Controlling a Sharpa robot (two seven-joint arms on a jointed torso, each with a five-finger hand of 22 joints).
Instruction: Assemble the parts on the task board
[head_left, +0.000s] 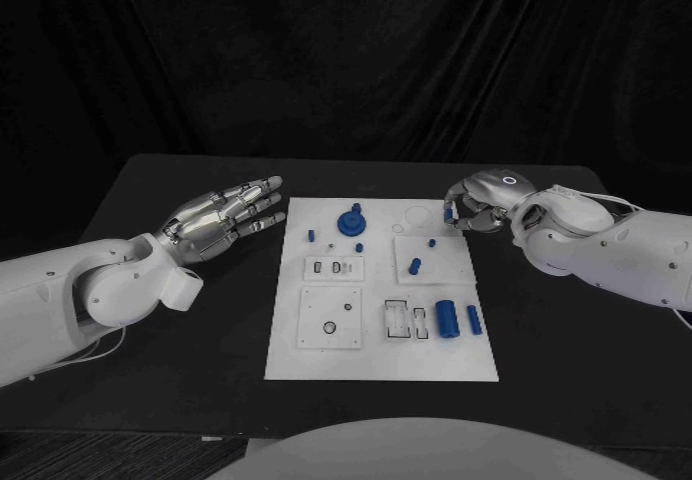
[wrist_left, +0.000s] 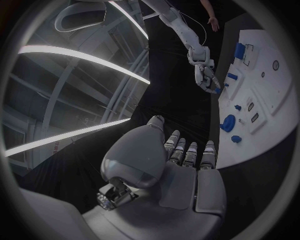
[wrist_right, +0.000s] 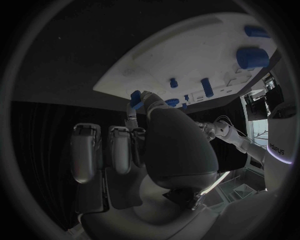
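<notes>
Two hands over the table, right hand (head_left: 480, 205) pinching a small blue part (wrist_right: 135, 99) above the task board's (head_left: 382, 360) far right corner, left hand (head_left: 224, 222) hovering left of it, fingers straight, slightly apart, holding nothing.

task board (head_left: 378, 352): matt white plastic, smooth
parts (head_left: 449, 319): blue plastic, smooth
left hand (head_left: 224, 219): glossy silver metal
table (head_left: 173, 350): matt black
backdrop (head_left: 346, 70): black cloth, folded

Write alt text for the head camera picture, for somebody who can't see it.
A white task board lies mid-table with small blue parts on it. The right hand pinches one blue part at the board's far right corner. The left hand hovers beside the board's left edge, fingers apart, holding nothing.
</notes>
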